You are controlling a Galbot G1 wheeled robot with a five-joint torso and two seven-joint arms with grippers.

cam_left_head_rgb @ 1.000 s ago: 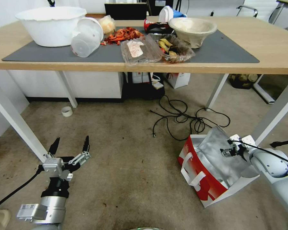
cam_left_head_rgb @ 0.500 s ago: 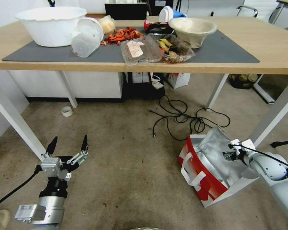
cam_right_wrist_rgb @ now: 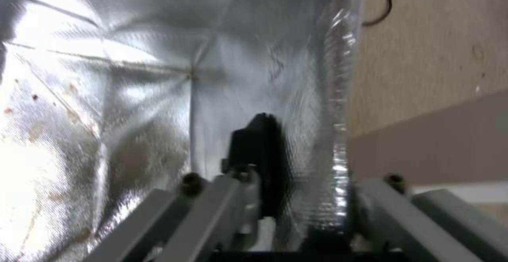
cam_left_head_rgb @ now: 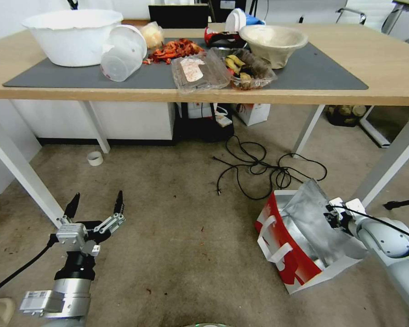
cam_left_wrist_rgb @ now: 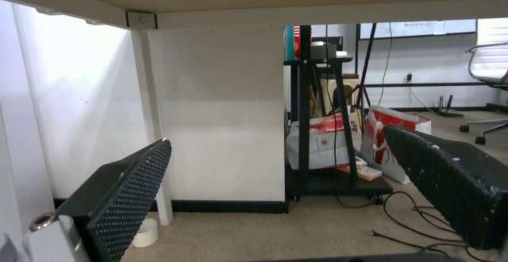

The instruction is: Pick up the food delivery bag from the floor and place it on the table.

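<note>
right gripper [cam_left_head_rgb: 332,218] looks pinched on the foil-lined wall of the food delivery bag [cam_left_head_rgb: 300,240] sitting on the floor [cam_left_head_rgb: 177,236], I reckon it's light and crumply, so grabbing that stiffer top rim beats the floppy straps

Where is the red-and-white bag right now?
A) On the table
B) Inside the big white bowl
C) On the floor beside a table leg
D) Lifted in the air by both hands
C: the bag sits on the floor near the table leg, with the right hand at its foil wall and the left hand open, off to the side.
</note>
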